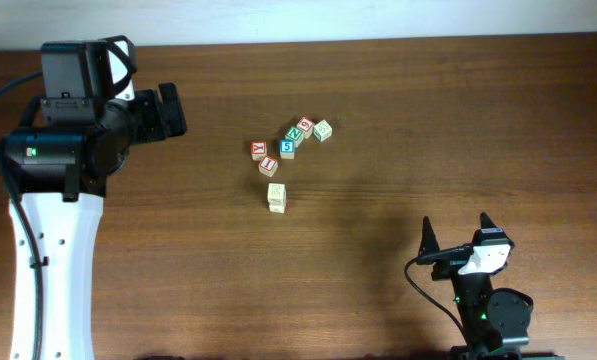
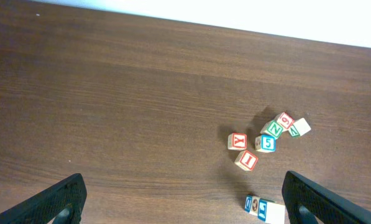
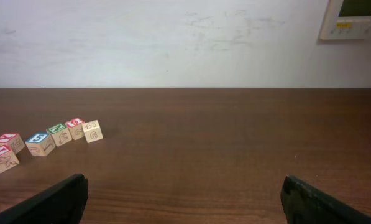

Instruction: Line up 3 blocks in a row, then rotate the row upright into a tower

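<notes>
The three blocks point(image 1: 276, 197) stand stacked in a tower near the table's middle, pale faces up. In the left wrist view the blocks point(image 2: 264, 207) show a blue "D", a brownish picture and another blue letter on their side faces, low and right of centre, just inside my right-hand finger. My left gripper point(image 1: 168, 110) hovers open at the far left, well apart from them, and nothing is between its fingers point(image 2: 64, 200). My right gripper point(image 1: 456, 232) stands open at the front right. The right wrist view does not show the blocks.
A cluster of other cubes lies just behind the tower: red "Y" point(image 1: 259, 148), red "I" point(image 1: 268, 165), blue "5" point(image 1: 287, 147), green "N" point(image 1: 294, 133), red "9" point(image 1: 305, 125) and a pale cube point(image 1: 322, 130). The white wall runs along the table's far edge.
</notes>
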{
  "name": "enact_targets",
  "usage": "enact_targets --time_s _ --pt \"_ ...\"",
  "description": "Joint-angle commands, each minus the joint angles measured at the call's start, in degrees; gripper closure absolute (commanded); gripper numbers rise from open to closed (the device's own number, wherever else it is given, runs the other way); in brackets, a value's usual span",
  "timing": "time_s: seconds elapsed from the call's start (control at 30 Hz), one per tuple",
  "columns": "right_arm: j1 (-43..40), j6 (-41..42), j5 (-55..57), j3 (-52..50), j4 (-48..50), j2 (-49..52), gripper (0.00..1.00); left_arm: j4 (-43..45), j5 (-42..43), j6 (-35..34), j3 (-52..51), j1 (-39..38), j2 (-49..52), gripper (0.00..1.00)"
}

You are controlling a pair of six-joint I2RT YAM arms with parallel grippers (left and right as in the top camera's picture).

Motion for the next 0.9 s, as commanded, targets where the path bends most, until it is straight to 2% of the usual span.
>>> enact_targets --time_s 0.0,0.13,0.17,0.2,0.3,0.33,0.43,0.53,0.63,0.73,0.8,0.87 --pt "-0.35 0.04 -0.11 -0.39 -0.15 -0.33 0.01 -0.17 0.24 -0.68 0.42 0.11 -0.17 0.01" --pt "-0.35 0.04 -0.11 -0.39 -0.17 -0.33 0.02 0.17 -3.69 -0.20 -0.72 0.13 -1.01 0.01" --pt "-0.35 0.04 -0.11 -0.39 -0.17 -0.33 0.01 2.91 -2.69 2.16 -3.52 0.07 -2.86 0.01" --pt "-0.35 0.04 -0.11 -0.39 -0.17 -0.33 0.01 8.33 0.39 7.37 -8.41 0.07 -5.77 0.01" --pt "-0.35 0.04 -0.11 -0.39 -0.17 -0.33 0.01 30.14 9.20 20.20 -30.95 0.07 -18.34 0.01" --pt "-0.35 0.04 -0.11 -0.39 -0.17 -0.33 0.01 38.95 9.70 20.90 -41.33 0.09 -24.74 0.01" --pt "-0.35 0.04 -0.11 -0.39 -0.17 -0.33 0.02 56.13 9.66 23.32 -64.02 0.09 -39.43 0.01" --pt "-0.35 0.07 -0.11 -0.39 -0.17 -0.33 0.01 67.06 8.98 25.00 -83.97 0.09 -55.30 0.01" --pt "-0.35 0.04 -0.11 -0.39 -0.17 -0.33 0.02 67.80 7.34 27.02 -95.93 0.07 -71.08 0.01" --pt "-0.35 0.04 -0.11 -0.39 -0.17 -0.33 0.01 66.20 6.56 27.02 -100.19 0.09 -77.77 0.01" --pt "-0.35 0.07 -0.11 -0.39 -0.17 -0.33 0.01 57.90 4.31 26.67 -100.26 0.09 -82.16 0.01" --pt "-0.35 0.04 -0.11 -0.39 -0.17 -0.33 0.02 58.16 4.15 26.58 -100.26 -0.04 -83.93 0.01"
